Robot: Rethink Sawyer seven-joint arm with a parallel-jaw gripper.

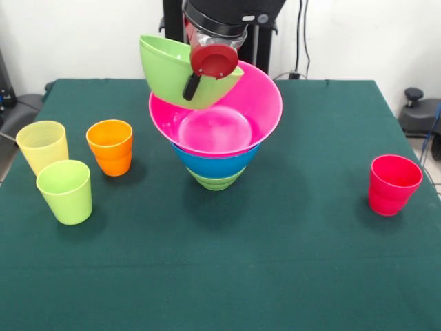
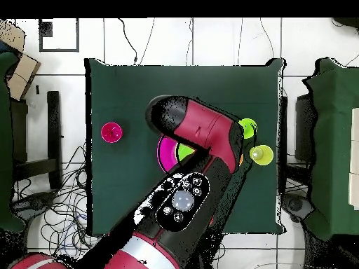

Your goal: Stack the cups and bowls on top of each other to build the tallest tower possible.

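Fingers [image 1: 193, 84] grip the tilted light green bowl's [image 1: 172, 72] rim, holding it over the pink bowl [image 1: 265, 110].

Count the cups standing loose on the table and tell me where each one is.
4. In the front view, the pale yellow cup, the lime green cup and the orange cup cluster on the left; the red cup stands alone on the right. Others may be hidden.

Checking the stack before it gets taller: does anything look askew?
No, not in the stack itself. The light green bowl held by the gripper is tilted steeply over the pink bowl's far rim, not seated level.
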